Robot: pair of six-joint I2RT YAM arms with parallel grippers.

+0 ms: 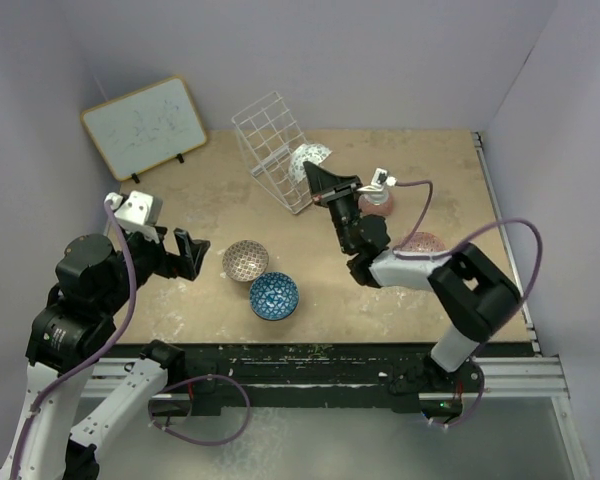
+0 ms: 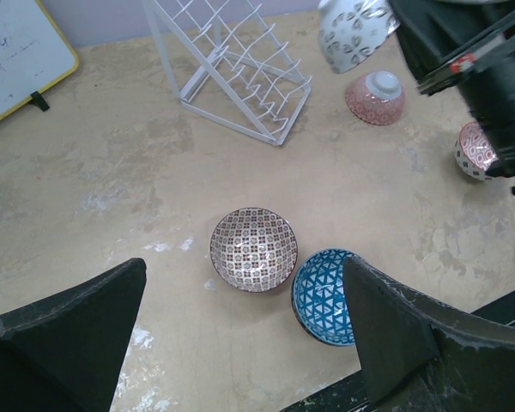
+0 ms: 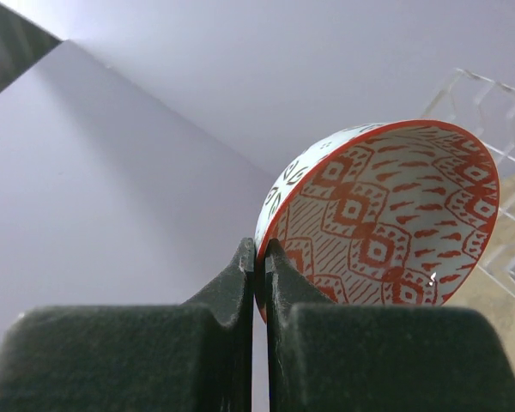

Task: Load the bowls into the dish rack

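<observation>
Pinching one red-lined bowl (image 3: 378, 215) by its rim: right gripper (image 3: 260, 253), jaws pressed together on it, at 3 o'clock of the one dish rack (image 1: 270, 150), itself at 11 o'clock on the table (image 1: 450, 180). Four bowls lying there: brown bowl (image 1: 245, 260), blue bowl (image 1: 274, 296), far pink bowl (image 1: 377, 205), near pink bowl (image 1: 420, 243). Left gripper (image 1: 190, 252) spread, empty.

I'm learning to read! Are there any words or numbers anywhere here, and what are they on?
Nothing here can be read for sure.
On the whiteboard: faint pen scribbles, too blurred to read.
On the white tag on the robot: too small to read.
On the red-patterned bowl and the blue bowl: only patterns, no words.
</observation>
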